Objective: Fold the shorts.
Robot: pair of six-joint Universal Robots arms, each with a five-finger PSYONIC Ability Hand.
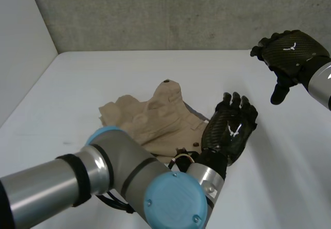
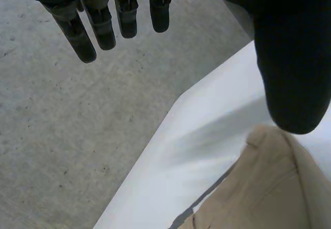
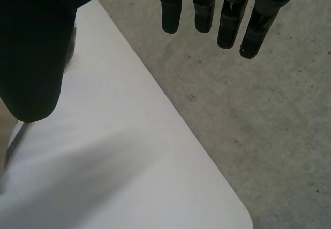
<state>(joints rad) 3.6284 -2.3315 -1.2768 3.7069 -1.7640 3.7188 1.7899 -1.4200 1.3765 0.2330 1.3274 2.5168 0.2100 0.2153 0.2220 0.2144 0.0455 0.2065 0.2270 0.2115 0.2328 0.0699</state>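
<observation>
Beige shorts [image 1: 150, 118] lie bunched in the middle of the white table [image 1: 103, 79], partly hidden behind my left arm. My left hand [image 1: 231, 127] hovers just to the right of the shorts, fingers straight and holding nothing. In the left wrist view its fingers [image 2: 103, 22] are straight and its thumb [image 2: 292, 69] hangs over an edge of the shorts [image 2: 264, 187]. My right hand [image 1: 287, 53] is raised over the table's far right, open and apart from the shorts. Its fingers [image 3: 227, 17] are straight in the right wrist view.
A grey concrete wall [image 1: 181, 12] stands behind the table. A white panel [image 1: 20, 48] borders the table's left side. The table's edge and a rounded corner [image 3: 243, 216] show under my right hand, with grey floor [image 3: 269, 110] beyond.
</observation>
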